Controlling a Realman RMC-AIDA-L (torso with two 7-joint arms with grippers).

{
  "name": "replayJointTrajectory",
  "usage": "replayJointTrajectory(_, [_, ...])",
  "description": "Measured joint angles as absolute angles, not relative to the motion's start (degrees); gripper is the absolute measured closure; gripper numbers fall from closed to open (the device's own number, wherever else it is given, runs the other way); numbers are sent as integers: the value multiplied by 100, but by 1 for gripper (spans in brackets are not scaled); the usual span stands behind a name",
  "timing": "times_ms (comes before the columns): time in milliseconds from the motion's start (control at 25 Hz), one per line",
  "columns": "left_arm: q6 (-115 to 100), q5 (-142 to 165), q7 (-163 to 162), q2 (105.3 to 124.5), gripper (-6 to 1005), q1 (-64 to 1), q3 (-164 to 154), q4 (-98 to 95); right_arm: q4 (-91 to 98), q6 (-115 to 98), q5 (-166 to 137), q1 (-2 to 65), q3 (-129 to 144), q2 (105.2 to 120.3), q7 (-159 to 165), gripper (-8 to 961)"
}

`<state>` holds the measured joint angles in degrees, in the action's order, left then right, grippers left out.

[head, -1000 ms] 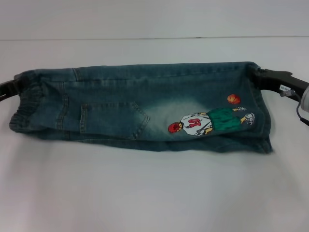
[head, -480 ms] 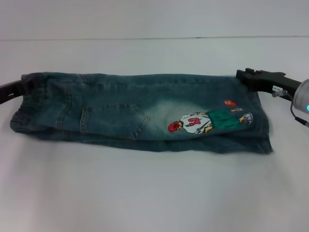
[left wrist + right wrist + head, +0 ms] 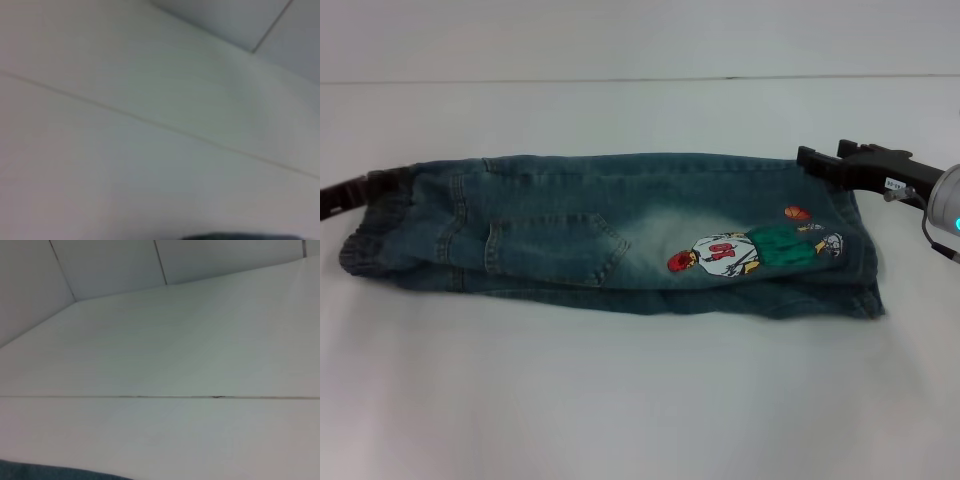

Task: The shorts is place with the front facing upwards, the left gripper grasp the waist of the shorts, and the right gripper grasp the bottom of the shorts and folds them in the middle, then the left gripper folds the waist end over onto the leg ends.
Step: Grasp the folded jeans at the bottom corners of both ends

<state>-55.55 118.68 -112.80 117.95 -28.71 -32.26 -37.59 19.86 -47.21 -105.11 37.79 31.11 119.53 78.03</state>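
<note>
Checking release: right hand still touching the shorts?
Cannot tell. In the head view the right hand overlaps the shorts' leg-end corner; no clear contact or gap shows.

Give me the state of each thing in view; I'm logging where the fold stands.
shorts: folded lengthwise, lying flat on the table, printed leg end toward the robot's right.
left gripper: at the waist end, fingers hidden.
right gripper: at the far corner of the leg end, grip unclear.
table: white, bearing the shorts.
</note>
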Motion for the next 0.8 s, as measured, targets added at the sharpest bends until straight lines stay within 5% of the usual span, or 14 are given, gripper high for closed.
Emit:
replayJointTrajectory(200, [-5540, 11871, -11532, 11619, 360, -2877, -3660, -3632, 1986, -4733, -10508, 3778, 3090, 11953, 7801, 187])
replayJointTrajectory(440, [-5563, 11874, -11678, 11474, 184, -2717, -3633, -3722, 2041, -5181, -10473, 3679, 3132, 11929, 7821, 8])
replayJointTrajectory(800, [-6475, 11833, -12047, 11389, 186, -2207, -3545, -4565, 2768, -6965, -10485, 3236, 3311, 11802, 8433, 6])
